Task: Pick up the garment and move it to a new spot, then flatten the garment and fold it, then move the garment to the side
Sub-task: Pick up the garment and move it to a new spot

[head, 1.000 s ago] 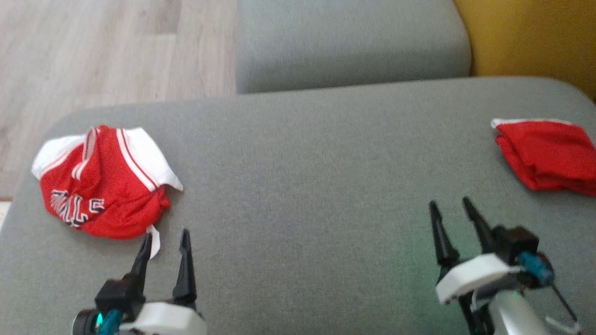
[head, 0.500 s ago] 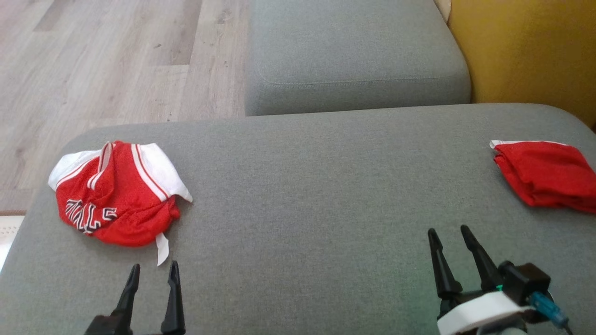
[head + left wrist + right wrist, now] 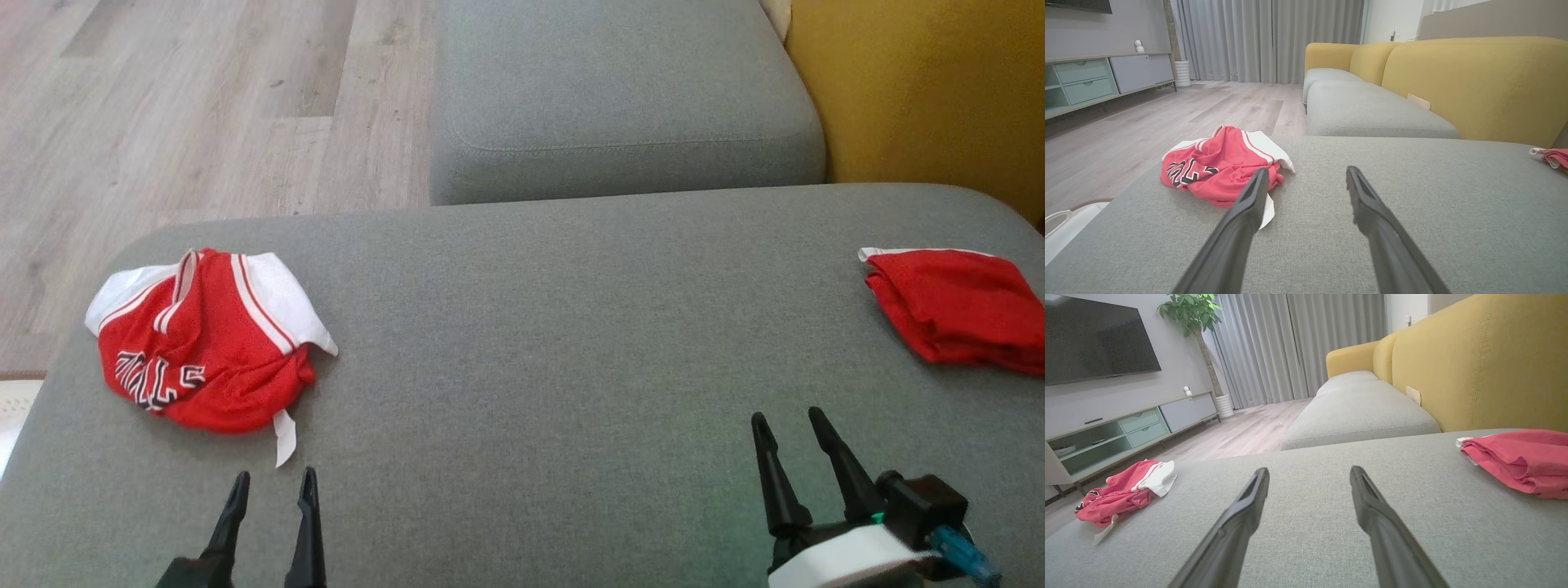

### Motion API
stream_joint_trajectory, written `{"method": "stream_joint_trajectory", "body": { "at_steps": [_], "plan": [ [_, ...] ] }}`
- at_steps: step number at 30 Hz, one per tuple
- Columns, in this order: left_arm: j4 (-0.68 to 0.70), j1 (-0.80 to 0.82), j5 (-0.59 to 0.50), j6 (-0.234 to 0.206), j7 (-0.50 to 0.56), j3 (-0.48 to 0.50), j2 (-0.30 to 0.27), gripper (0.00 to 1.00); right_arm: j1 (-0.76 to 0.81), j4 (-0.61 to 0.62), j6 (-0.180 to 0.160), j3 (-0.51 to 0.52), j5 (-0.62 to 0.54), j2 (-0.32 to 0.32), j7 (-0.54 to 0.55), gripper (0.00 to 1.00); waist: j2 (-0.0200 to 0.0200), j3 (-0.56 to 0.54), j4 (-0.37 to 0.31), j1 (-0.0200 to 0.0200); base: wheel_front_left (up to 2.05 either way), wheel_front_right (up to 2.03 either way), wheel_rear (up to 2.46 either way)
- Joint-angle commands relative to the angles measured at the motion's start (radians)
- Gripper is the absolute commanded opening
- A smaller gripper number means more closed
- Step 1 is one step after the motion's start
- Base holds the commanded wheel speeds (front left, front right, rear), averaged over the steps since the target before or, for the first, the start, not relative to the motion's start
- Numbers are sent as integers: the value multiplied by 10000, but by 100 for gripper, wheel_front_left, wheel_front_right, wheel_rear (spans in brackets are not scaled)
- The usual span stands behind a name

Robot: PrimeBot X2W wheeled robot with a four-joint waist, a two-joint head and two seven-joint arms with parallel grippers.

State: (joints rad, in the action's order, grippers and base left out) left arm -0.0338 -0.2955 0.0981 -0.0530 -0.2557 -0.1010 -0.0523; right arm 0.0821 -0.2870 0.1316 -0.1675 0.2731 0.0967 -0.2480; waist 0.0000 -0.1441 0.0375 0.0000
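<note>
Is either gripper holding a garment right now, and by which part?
Nothing is held. The left gripper and right gripper are both open and empty; the crumpled red jersey lies on the grey cushion just ahead of the left gripper, untouched.

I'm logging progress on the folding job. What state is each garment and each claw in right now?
Red and white jersey: crumpled in a heap on the grey cushion, not held.
Red garment: folded, lying near the cushion's right edge.
Left claw: open, empty, just short of the jersey.
Right claw: open, empty, over bare cushion.
</note>
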Motion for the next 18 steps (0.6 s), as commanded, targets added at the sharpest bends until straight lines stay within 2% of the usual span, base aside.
{"method": "stream_joint_trajectory", "body": {
  "at_steps": [1,18],
  "plan": [
    [315,484,-118,-42,-61,341,20,100,-228,406,-9,-188,115,77,-137,100,0,12,-19,0,0,0,0],
    [110,722,-146,-120,-61,344,20,100,-263,402,-9,-247,244,193,-137,100,0,44,39,0,0,0,0]
  ]
}}
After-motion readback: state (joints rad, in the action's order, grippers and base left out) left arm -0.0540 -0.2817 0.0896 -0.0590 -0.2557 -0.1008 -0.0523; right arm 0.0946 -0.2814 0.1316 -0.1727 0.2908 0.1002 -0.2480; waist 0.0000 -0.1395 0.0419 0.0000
